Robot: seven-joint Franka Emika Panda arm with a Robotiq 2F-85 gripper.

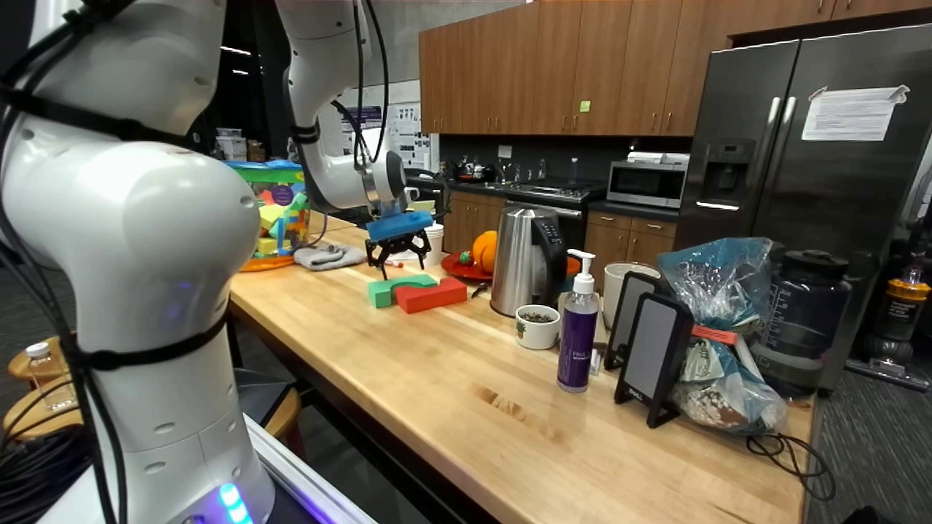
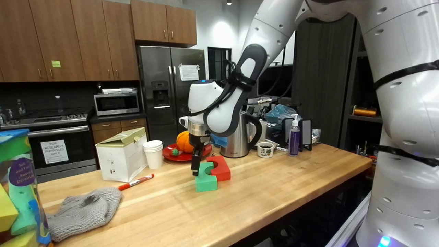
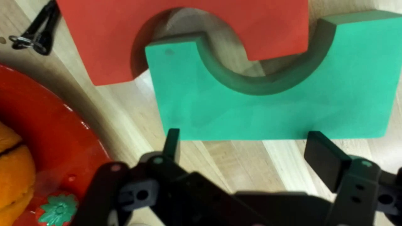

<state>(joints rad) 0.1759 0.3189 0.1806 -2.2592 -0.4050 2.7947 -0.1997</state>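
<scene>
My gripper (image 3: 243, 133) is open and empty, its two black fingers wide apart in the wrist view. It also shows in both exterior views (image 1: 403, 271) (image 2: 195, 168), pointing down. The nearest thing is a green block (image 3: 263, 116) with a half-round cut-out; the fingertips overlap its long straight edge in the wrist view. I cannot tell whether they touch it. A red block (image 3: 103, 40) with a similar cut-out lies beside it, cut-outs facing each other and ends interlocked. Both blocks lie on the wooden table, green (image 2: 206, 185) and red (image 2: 223, 171) in an exterior view.
A red plate (image 3: 75, 138) with an orange pumpkin (image 3: 14, 175) is close by. A steel kettle (image 1: 515, 262), a small cup (image 1: 537, 331), a purple pump bottle (image 1: 577, 342) and speakers (image 1: 652, 349) stand along the table. A grey cloth (image 2: 85, 212), red marker (image 2: 135, 181) and white box (image 2: 120, 157) lie opposite.
</scene>
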